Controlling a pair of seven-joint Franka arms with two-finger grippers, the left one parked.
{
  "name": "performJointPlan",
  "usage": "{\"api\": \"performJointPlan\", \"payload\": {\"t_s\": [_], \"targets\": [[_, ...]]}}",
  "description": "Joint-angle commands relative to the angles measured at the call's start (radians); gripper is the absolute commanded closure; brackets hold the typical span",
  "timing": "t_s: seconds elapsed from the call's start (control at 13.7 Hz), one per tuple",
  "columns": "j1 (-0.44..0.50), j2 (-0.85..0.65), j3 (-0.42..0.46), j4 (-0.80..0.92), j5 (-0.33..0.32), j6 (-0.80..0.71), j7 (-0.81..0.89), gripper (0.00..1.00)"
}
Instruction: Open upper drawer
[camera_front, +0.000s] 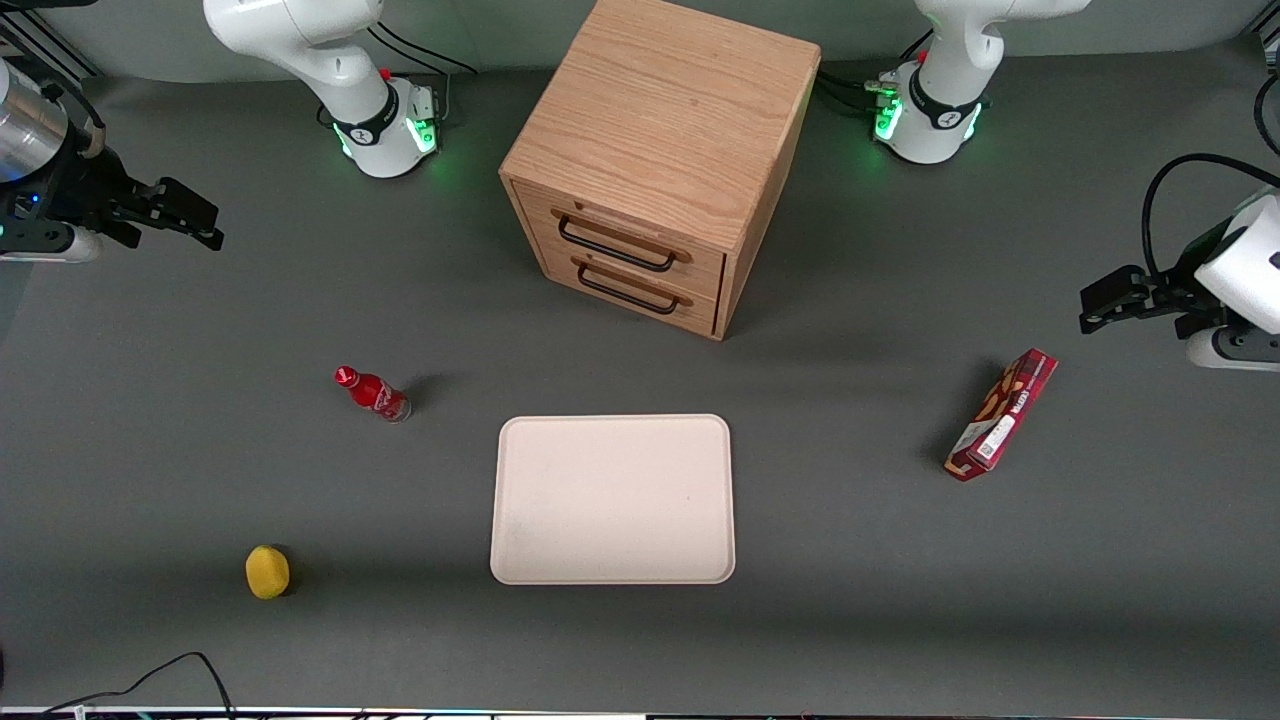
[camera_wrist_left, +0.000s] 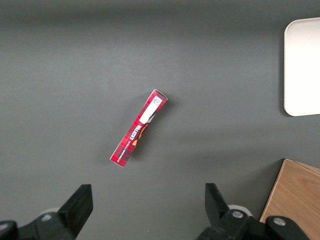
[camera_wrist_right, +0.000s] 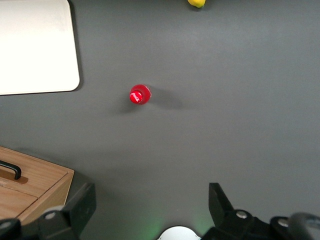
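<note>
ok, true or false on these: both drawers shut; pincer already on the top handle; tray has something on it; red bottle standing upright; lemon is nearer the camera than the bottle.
1. Both drawers are shut: true; the upper drawer and lower drawer sit flush.
2. The pincer grips the top handle: false; it hangs open at the working arm's end of the table, far from the cabinet.
3. The tray holds something: false; it is bare.
4. The bottle stands upright: true.
5. The lemon is nearer the camera than the bottle: true.

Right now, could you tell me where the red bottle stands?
The red bottle stands upright on the table, between the tray and the working arm's end, nearer the camera than the open gripper.
</note>
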Motion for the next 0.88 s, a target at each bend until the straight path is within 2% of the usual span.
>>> {"api": "performJointPlan", "payload": {"t_s": [0.0, 0.29, 0.51, 0.66, 0.8], "targets": [[0.004, 0.002, -0.004, 0.016, -0.023, -0.024, -0.022, 0.00], [0.010, 0.008, -0.004, 0.034, -0.020, -0.033, -0.013, 0.00], [-0.002, 0.010, 0.011, 0.049, -0.006, -0.035, -0.169, 0.00], [-0.016, 0.010, 0.022, 0.049, -0.002, -0.065, -0.198, 0.00], [-0.018, 0.030, 0.074, 0.078, 0.004, -0.068, -0.239, 0.00]]}}
